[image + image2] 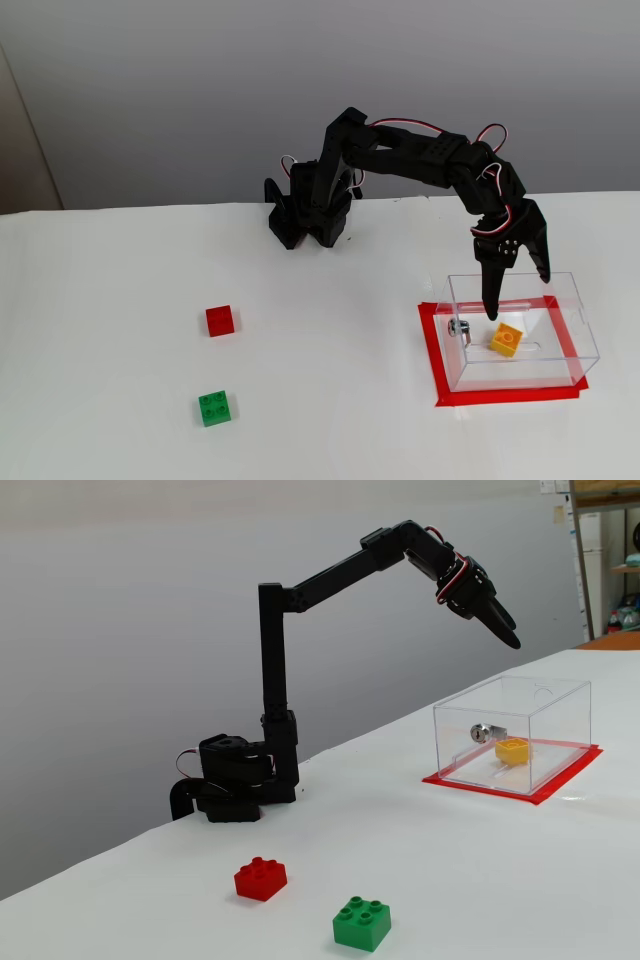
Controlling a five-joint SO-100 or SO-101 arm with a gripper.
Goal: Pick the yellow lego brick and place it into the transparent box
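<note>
The claw [518,297] hangs above the transparent box [575,330], its two black fingers spread wide apart and holding nothing. In a fixed view from the side, the claw [507,632] sits high over the transparent box [555,695], well clear of its top edge.

The yellow lego brick [507,339] lies on the floor of the box, directly below the claw and well apart from it. From the side, the yellow lego brick [513,750] rests near the box's middle, just beside the small metal latch [481,732] on the near wall. The box stands on a red tape rectangle [432,352] stuck to the white bench [120,400].

Far from the claw, towards the left edge of the higher fixed view, the red brick [220,320] and the green brick [214,408] sit on the bench, near each other but not touching. The arm's base [308,210] stands at the back of the bench, beyond the claw.
</note>
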